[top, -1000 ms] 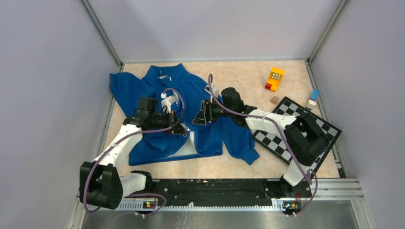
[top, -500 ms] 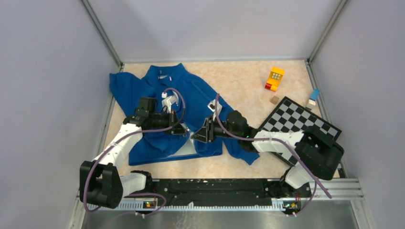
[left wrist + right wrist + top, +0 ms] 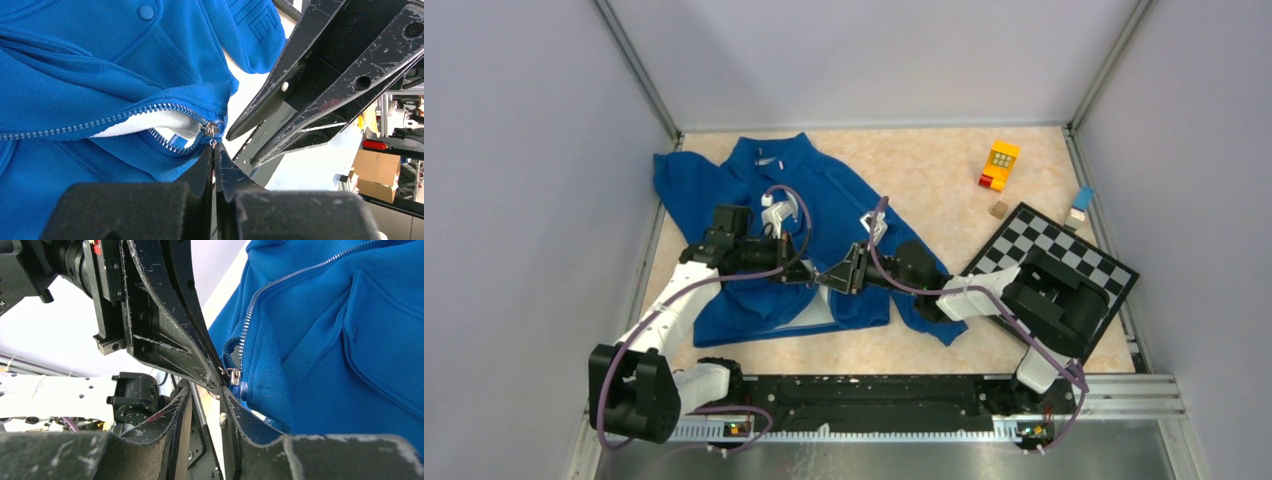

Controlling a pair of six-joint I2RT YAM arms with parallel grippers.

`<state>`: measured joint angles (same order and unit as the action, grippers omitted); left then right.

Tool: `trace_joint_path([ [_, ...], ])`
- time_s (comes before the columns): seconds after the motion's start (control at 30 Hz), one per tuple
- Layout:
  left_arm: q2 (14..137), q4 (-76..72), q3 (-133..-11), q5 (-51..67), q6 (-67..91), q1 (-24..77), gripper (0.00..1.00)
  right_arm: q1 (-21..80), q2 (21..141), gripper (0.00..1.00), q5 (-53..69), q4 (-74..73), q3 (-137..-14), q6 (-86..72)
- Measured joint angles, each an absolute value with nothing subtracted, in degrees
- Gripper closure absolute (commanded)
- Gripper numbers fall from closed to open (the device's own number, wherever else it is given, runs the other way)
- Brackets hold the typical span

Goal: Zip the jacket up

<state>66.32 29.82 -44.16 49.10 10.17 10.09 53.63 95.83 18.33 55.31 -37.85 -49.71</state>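
The overhead view shows the whole jacket (image 3: 839, 195) spread on the left half of the table (image 3: 924, 165). Its collar lies toward the far wall and its zipper is open, and both arms meet at the zipper's lower end. To the right lie a checkerboard (image 3: 1036, 232) and a yellow block (image 3: 1001, 160) with a button grid.

Only the wrist views show the contact. In the left wrist view the left gripper (image 3: 214, 150) has its fingers pressed together on the small ring of the zipper pull (image 3: 212, 131). The pull sits at the bottom of the open teeth, beside pale lining (image 3: 150, 122).

In the right wrist view the right gripper (image 3: 205, 396) has its jaws a little apart, on either side of the left fingertips, with the hem just beside one finger. Nothing is visibly pinched between them.

Raised lettering on the fabric ends in "E" and the rest is cut off. A snap (image 3: 146, 11) shows to the left of it.

A second ago the right gripper hovered farther up over the jacket's chest, apart from the left one. It has since moved to the hem. The left gripper has not moved.
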Motion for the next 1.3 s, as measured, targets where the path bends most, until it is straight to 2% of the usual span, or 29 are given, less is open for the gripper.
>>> trace_joint_path([
  [0.4, 65.7, 30.0, -44.2, 49.1, 10.1, 10.1, 1.0, 54.8, 97.1, 0.72, 17.5, 58.8, -34.8, -51.6],
  [0.6, 65.7, 30.0, -44.2, 49.1, 10.1, 10.1, 1.0, 55.0, 99.2, 0.8, 17.6, 59.7, -34.9, -51.6],
  [1.2, 65.1, 30.2, -44.2, 49.1, 9.6, 10.1, 1.0, 56.3, 102.4, 0.79, 17.6, 60.0, -38.1, -51.0],
  [1.3, 65.0, 30.2, -44.2, 49.1, 9.5, 10.1, 1.0, 56.4, 103.2, 0.83, 17.5, 59.5, -38.6, -51.0],
])
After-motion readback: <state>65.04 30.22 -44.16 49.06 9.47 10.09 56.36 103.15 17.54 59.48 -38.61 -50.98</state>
